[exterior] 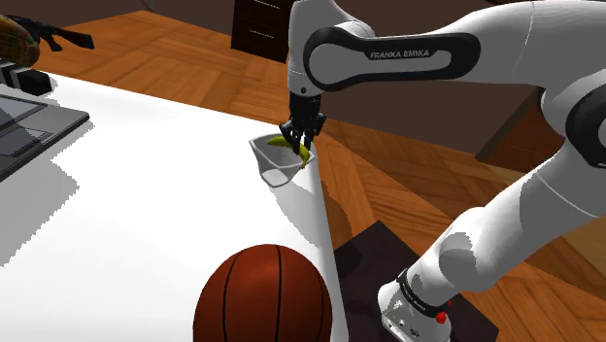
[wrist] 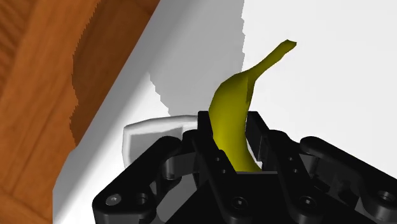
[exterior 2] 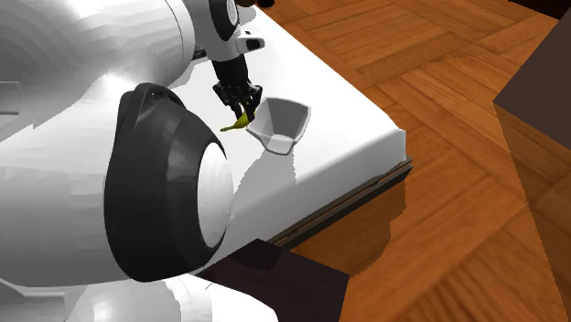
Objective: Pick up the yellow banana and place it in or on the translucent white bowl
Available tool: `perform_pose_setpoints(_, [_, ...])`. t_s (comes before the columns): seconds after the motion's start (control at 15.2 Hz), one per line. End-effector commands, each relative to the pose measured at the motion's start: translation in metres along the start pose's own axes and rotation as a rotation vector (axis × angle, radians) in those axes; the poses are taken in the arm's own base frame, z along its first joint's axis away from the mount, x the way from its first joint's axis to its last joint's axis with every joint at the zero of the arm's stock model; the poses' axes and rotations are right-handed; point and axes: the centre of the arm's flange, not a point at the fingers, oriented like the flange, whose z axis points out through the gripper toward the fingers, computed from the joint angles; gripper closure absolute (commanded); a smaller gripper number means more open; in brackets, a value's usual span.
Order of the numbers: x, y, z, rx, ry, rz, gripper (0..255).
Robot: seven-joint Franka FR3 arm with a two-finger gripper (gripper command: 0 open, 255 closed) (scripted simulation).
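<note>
Near the upper middle of the shoulder view, close to the edge of the white bench, you have the banana pinched between the jaws. It is a yellow fruit with a greenish cast, smooth and curved, narrowing to a thin stem.

In the wrist view the banana rises out from between the two black fingers, which press on its thick lower part. Its long axis runs away from the hand, and the stem bends off toward the frame's upper right. From the shoulder camera it slants from upper left to lower right, with the low end poking out below the jaws. In the second exterior view the banana hangs down and to the left under them.

It sits at the rim of the pale bowl (whether it touches the bowl, you cannot tell). In the second exterior view the bowl stands just right of the fruit. A brown basketball rests on the bench at the shoulder view's bottom edge.
</note>
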Motion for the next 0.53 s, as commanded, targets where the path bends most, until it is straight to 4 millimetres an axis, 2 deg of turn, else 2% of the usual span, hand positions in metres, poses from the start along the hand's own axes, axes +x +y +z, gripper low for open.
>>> perform_pose_setpoints(0.0, [0.022, 0.012, -0.002, -0.001, 0.0, 0.0, 255])
perform_pose_setpoints(0.46, [0.102, 0.06, -0.006, -0.001, 0.0, 0.0, 255])
